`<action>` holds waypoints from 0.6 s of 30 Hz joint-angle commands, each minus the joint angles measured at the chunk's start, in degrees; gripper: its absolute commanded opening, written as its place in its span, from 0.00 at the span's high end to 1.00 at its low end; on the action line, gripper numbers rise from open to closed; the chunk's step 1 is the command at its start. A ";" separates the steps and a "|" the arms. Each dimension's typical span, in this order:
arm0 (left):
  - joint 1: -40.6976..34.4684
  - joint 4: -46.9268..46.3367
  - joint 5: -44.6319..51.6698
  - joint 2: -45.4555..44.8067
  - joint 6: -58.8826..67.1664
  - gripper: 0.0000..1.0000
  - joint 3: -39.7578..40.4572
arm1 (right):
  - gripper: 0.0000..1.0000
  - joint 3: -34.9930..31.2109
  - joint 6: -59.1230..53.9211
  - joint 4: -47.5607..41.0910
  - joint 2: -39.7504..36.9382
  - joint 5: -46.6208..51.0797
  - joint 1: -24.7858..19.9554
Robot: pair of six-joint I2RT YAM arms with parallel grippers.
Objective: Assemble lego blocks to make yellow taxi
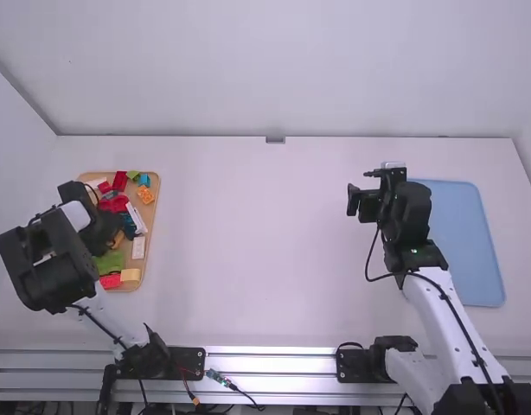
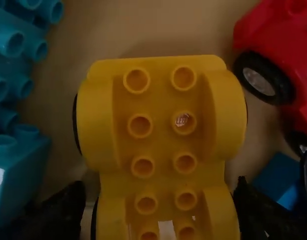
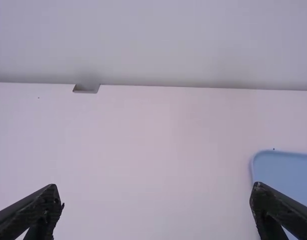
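yellow plastic wheeled base (image 2: 166,135): on the tan tray (image 2: 143,25), studs up
black left gripper (image 2: 158,186): spread astride it; closing off-centre could twist it against the red plastic wheeled block (image 2: 278,35)
black right gripper (image 3: 156,186): fingers apart, empty

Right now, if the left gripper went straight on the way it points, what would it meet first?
Probably the yellow wheeled base, lined up between the open fingers of the left gripper; how far ahead is unclear.
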 commanded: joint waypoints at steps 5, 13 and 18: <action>-0.13 -2.03 1.01 1.11 0.39 0.37 -1.01 | 0.01 2.25 0.31 0.00 0.33 -0.33 0.35; -0.09 -0.22 1.84 1.11 0.61 0.60 -0.46 | 0.01 2.25 0.31 0.07 0.33 -0.35 0.37; 0.24 -2.34 2.03 -0.04 0.61 0.76 4.35 | 0.01 2.25 0.31 0.04 0.33 -0.37 0.35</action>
